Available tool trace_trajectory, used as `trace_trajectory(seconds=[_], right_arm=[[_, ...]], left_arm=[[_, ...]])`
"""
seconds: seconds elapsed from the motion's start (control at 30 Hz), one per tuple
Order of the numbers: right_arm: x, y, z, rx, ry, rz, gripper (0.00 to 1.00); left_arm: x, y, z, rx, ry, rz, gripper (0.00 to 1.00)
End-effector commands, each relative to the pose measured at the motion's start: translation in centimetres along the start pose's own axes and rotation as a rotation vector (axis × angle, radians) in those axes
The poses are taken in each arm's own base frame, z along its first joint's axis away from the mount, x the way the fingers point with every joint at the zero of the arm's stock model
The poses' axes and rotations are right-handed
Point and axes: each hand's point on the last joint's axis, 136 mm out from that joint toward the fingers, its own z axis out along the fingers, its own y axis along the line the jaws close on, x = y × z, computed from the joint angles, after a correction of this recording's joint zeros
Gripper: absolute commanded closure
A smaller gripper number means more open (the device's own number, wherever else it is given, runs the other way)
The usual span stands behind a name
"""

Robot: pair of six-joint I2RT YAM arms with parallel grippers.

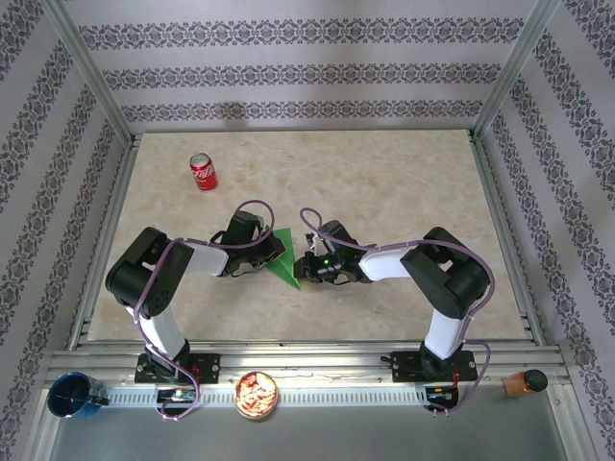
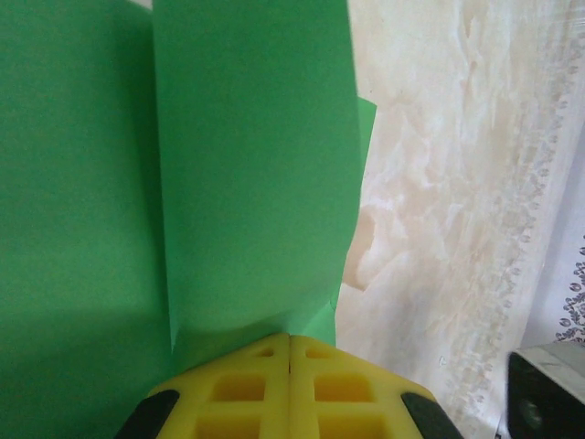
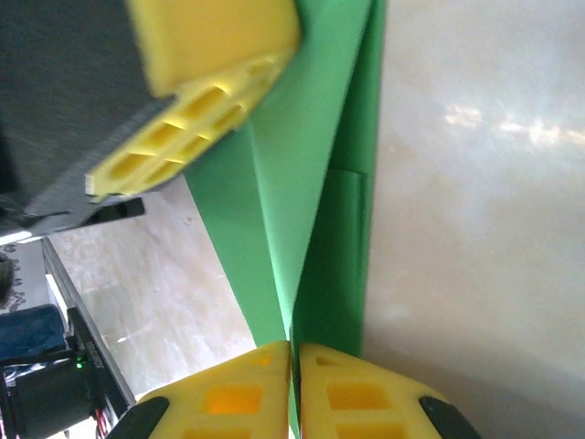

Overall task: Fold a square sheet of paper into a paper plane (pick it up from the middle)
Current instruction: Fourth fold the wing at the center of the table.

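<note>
We hold the sheet of paper [image 1: 286, 265], by now a narrow pointed shape, between the two arms over the middle of the table [image 1: 413, 182]. It is well apart from the red can [image 1: 203, 172] at the far left. The left gripper [image 2: 289, 342] has its jaws shut and their tips pressed down on top of the paper, with no layers between them. The right gripper [image 3: 294, 347] has its jaws closed on the paper, right at a fold line.

We judge the step to be setting a crease. To do it well, we would use the left gripper as a firm anchor and work the right one along the fold rather than across it. The layers need to stay lined up, because one flap looks slightly offset. We should pull gently, since paper this thin can slip or tear.
</note>
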Motion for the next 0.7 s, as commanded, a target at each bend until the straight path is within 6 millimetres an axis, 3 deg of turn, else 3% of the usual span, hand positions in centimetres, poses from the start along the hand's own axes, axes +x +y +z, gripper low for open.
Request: trace_trajectory(seconds=[0.0, 0.47, 0.67], right_arm=[[1.0, -0.9, 0.5, -0.007, 0.026, 0.03, 0.87], [1.9, -1.2, -0.5, 0.024, 0.027, 0.025, 0.86], [2.4, -1.3, -1.0, 0.059, 0.019, 0.009, 0.79]], left_arm=[[1.4, 2.6, 0.4, -0.067, 0.036, -0.019, 1.0], [1.3, 2.7, 0.4, -0.066, 0.029, -0.023, 1.0], [1.4, 2.9, 0.5, -0.067, 0.03, -0.025, 1.0]])
